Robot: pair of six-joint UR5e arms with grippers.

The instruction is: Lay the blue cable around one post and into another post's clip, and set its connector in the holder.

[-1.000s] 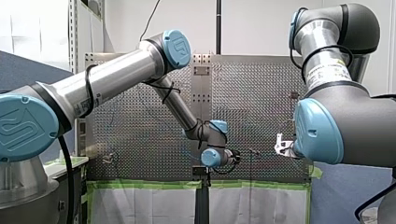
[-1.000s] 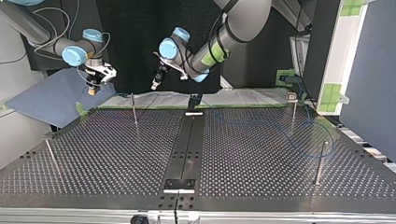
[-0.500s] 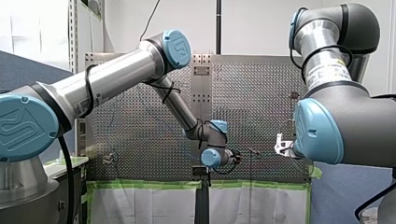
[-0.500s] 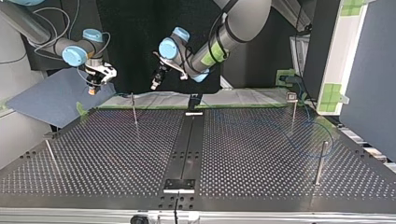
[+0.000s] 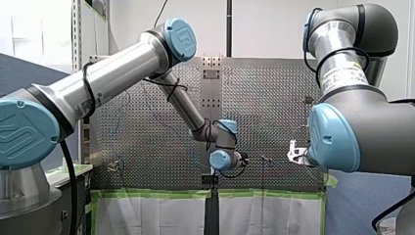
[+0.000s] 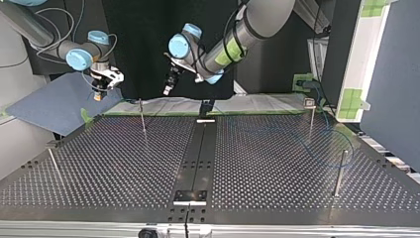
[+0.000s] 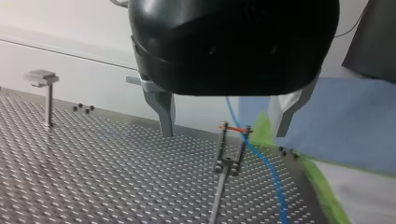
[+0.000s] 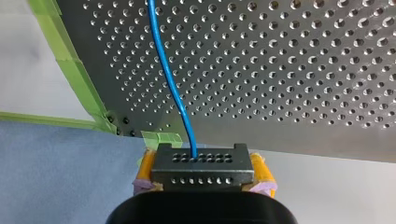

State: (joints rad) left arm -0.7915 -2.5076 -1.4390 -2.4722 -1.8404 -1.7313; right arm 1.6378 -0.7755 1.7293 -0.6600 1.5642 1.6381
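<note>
blue cable (image 8: 170, 84) leads from the connector (image 8: 202, 161), pinched in my right gripper (image 8: 204, 171) between yellow pads (image 8: 145, 169) off the table (image 8: 289, 70) edge, probably for slack; my left gripper (image 7: 225, 132) hangs spread, empty, clip post (image 7: 228, 156) ahead.

Robotics lab: perf. metal table (image 6: 114, 163) w/ fixture posts (image 6: 339, 173).

left arm (image 5: 112, 73): silver tube, blue caps (image 5: 180, 39), black cable (image 5: 89, 93) | band (image 6: 232, 49): green, maybe tape

My left gripper (image 7: 225, 133) holds its jaws apart, my right gripper (image 8: 204, 175) clamped.
</note>
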